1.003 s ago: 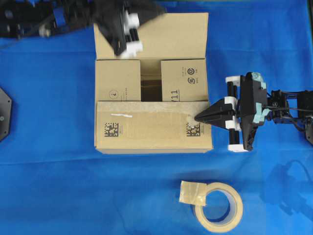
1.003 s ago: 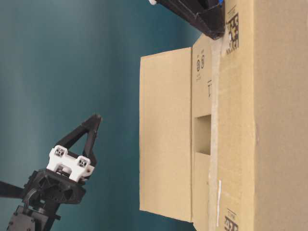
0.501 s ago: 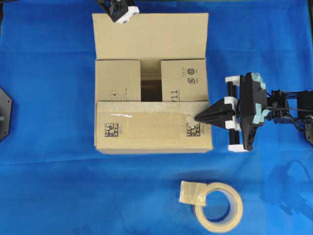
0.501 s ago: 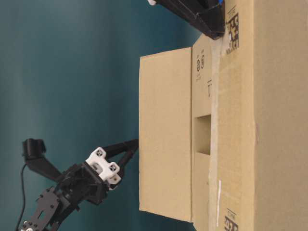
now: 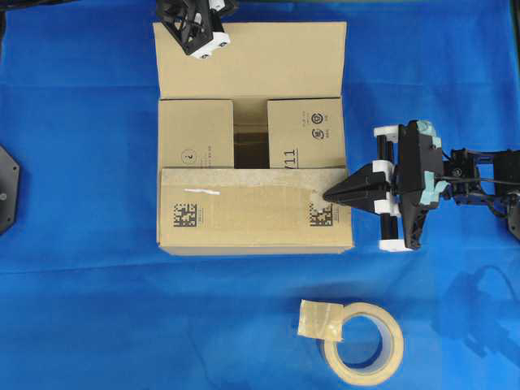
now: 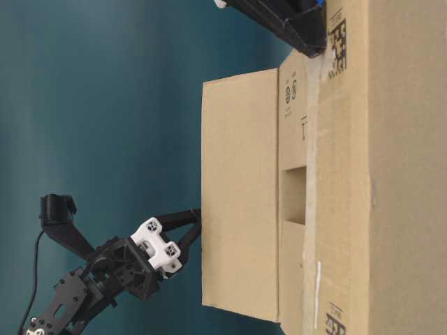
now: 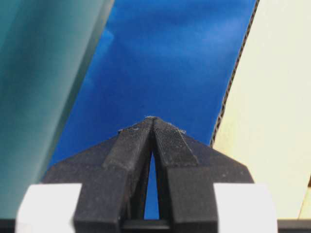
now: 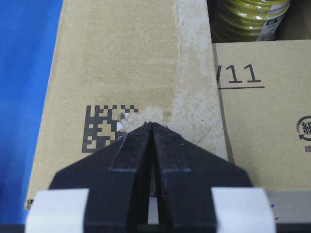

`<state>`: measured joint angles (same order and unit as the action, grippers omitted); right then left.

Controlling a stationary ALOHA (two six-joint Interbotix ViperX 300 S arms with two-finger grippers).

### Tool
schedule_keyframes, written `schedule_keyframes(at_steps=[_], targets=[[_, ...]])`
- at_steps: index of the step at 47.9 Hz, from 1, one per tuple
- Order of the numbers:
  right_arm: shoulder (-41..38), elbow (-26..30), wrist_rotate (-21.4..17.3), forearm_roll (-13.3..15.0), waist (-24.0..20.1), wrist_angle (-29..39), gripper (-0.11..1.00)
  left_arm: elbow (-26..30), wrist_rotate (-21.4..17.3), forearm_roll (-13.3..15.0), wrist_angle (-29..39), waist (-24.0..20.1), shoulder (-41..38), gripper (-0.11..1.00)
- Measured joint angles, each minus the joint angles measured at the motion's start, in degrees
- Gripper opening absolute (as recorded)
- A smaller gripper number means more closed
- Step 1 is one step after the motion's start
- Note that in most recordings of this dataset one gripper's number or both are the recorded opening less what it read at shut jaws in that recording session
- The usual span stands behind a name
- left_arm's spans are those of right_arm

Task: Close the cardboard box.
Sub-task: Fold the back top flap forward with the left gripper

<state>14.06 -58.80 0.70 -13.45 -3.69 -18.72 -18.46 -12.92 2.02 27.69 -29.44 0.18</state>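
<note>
1. Cardboard box (image 5: 253,138) sits mid-cloth between the two arms: the right gripper's (image 5: 335,195) tips are on it, and the left gripper (image 5: 203,45) is at its far-left corner.
2. Near long flap (image 5: 252,213) is folded down. Right gripper has its fingers pressed together with nothing between them, tips on that flap's right end beside the printed data-matrix code (image 8: 104,128). Probably pinning the flap so it doesn't spring up.
3. Two short end flaps (image 5: 195,134) are already folded in, leaving a gap between them; a yellow-green roll (image 8: 248,17) inside the box shows ahead of the right gripper's tips in its wrist view.
4. Far long flap (image 5: 252,61) is not yet folded; the table-level view shows it (image 6: 241,195) standing out from the box.
5. Left gripper is at the flap's outer edge near its left corner. Wrist view shows fingertips (image 7: 163,141) meeting at the tip, holding nothing, with the corrugated flap edge (image 7: 233,82) just to their right.
6. Judgement: left arm is set behind the flap to push it over toward the pinned one; that's the last flap.
7. Beige tape roll (image 5: 361,341) lies on the blue cloth (image 5: 81,309), well apart from both grippers and nearer the right one.
</note>
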Motion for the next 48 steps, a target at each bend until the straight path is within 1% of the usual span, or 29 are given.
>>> schedule_keyframes(at_steps=[7,14,24,34,42,48], targets=[[0.00,0.00,0.00,0.00,0.00,-0.09,0.00,0.09,0.00,0.00,1.67,0.44,-0.09,0.00],[0.09,0.00,0.00,0.00,0.00,-0.35,0.00,0.79,0.88,0.00,2.81,0.79,0.18,0.00],[0.00,0.00,0.00,0.00,0.18,-0.70,0.00,1.14,1.85,0.00,4.83,2.37,1.49,0.00],[0.00,0.00,0.00,0.00,0.70,-0.70,0.00,1.23,2.64,0.00,7.91,4.92,3.43,0.00],[0.00,0.00,0.00,0.00,1.14,-0.70,0.00,0.18,2.90,0.09,8.79,8.17,5.27,0.00],[0.00,0.00,0.00,0.00,1.41,-0.70,0.00,-1.23,4.75,0.09,8.96,11.16,6.24,0.00]])
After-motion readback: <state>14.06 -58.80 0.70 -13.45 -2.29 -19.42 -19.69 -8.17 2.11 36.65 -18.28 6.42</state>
